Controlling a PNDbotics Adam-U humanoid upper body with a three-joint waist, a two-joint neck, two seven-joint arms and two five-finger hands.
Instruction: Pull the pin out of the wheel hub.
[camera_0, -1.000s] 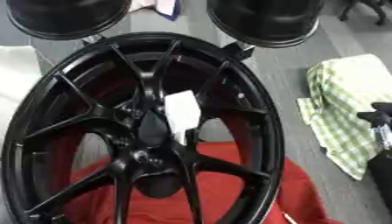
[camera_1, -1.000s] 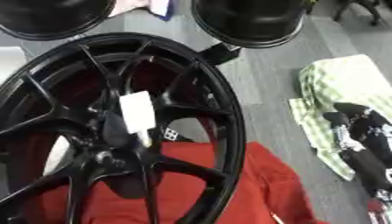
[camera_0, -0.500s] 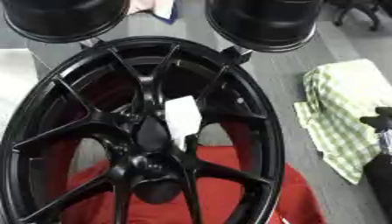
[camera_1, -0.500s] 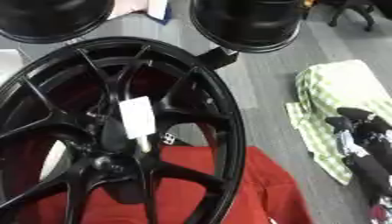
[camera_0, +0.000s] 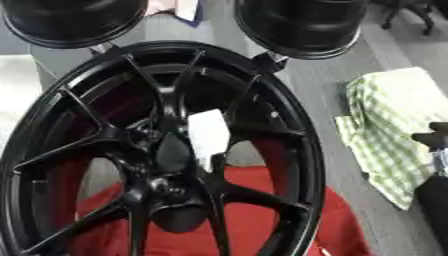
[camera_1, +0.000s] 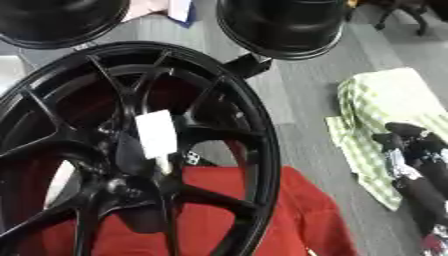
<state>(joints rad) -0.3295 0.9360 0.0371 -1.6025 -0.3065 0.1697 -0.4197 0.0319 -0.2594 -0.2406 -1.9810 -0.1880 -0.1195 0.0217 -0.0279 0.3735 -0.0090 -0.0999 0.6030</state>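
Observation:
A large black spoked wheel hub (camera_0: 171, 150) fills the left and middle of both views, lying on a red cloth (camera_0: 254, 220). A white rectangular piece (camera_0: 208, 132) stands out just right of the hub's centre cap; I cannot make out a pin apart from it. My right hand (camera_1: 416, 165), black, shows at the right edge over a green checked cloth, well apart from the wheel and touching nothing of it. My left hand is in neither view.
A green-and-white checked cloth (camera_0: 394, 120) lies on the grey surface right of the wheel. Two big round black bodies (camera_0: 302, 22) (camera_0: 74, 20) sit along the top edge, close to the rim. Bare grey surface shows between the wheel and the cloth.
The whole picture has shifted slightly, so the camera moved. The wheel, the white piece and my right hand keep their places relative to each other.

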